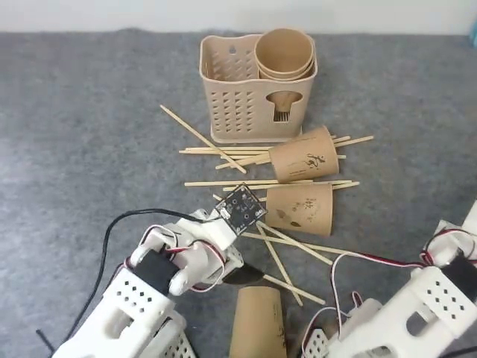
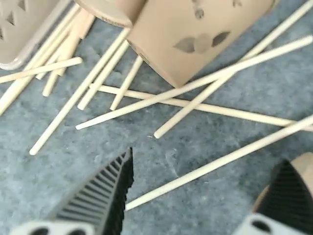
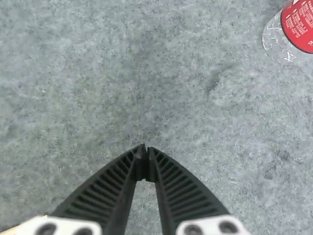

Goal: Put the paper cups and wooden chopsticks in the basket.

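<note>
A beige basket [image 1: 238,104] stands at the back with paper cups [image 1: 285,52] stacked in its right compartment. In front of it two paper cups [image 1: 305,154] [image 1: 300,209] lie on their sides among scattered wooden chopsticks [image 1: 223,151]. A third cup [image 1: 257,324] lies near the front edge. My left gripper [image 1: 242,274] hovers open just left of that cup, low over the carpet. In the left wrist view the gripper [image 2: 205,181] straddles one chopstick [image 2: 215,164], with the printed cup [image 2: 195,34] beyond. My right gripper [image 3: 145,149] is shut above bare carpet.
Grey carpet [image 1: 89,134] covers the table. The right arm [image 1: 402,313] sits at the front right, away from the pile. A clear bottle with a red label [image 3: 293,24] lies beyond the right gripper. Black and white cables [image 1: 112,231] run by the left arm.
</note>
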`<act>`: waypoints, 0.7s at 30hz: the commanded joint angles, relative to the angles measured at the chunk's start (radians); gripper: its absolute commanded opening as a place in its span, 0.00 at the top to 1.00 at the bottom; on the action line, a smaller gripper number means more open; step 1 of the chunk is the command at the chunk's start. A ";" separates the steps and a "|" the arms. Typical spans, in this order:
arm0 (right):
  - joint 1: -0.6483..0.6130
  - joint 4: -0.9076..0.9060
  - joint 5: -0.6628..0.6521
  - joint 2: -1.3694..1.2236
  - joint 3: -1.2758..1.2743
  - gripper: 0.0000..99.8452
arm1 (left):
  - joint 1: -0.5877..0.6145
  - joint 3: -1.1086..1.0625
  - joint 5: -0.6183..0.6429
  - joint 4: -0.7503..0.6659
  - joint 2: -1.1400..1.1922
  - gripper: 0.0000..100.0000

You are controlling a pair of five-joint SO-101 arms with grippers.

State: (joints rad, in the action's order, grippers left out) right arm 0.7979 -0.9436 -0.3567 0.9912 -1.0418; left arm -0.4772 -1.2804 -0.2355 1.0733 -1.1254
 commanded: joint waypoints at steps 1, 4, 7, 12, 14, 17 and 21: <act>0.012 -0.012 -0.003 0.012 0.061 0.98 | 0.000 0.188 0.124 0.104 -0.005 0.74; 0.010 -0.039 -0.003 0.012 0.063 0.98 | -0.008 0.315 0.155 0.176 -0.005 0.91; 0.010 -0.038 -0.003 0.012 0.063 0.98 | -0.083 0.387 0.157 0.264 -0.005 0.99; 0.010 -0.031 -0.003 0.012 0.063 0.98 | -0.347 0.374 0.189 0.416 -0.005 0.99; 0.010 -0.030 -0.003 0.012 0.063 0.98 | -0.422 0.364 0.215 0.407 -0.005 0.99; 0.008 -0.028 -0.003 0.012 0.063 0.98 | -0.542 0.363 0.224 0.405 -0.005 0.99; 0.008 -0.027 -0.003 0.012 0.063 0.98 | -0.752 0.337 0.295 0.381 -0.003 0.99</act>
State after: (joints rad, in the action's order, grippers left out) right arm 0.7979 -0.9743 -0.3567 0.9912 -1.0418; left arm -1.0418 -0.9444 -0.0069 1.4737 -1.1254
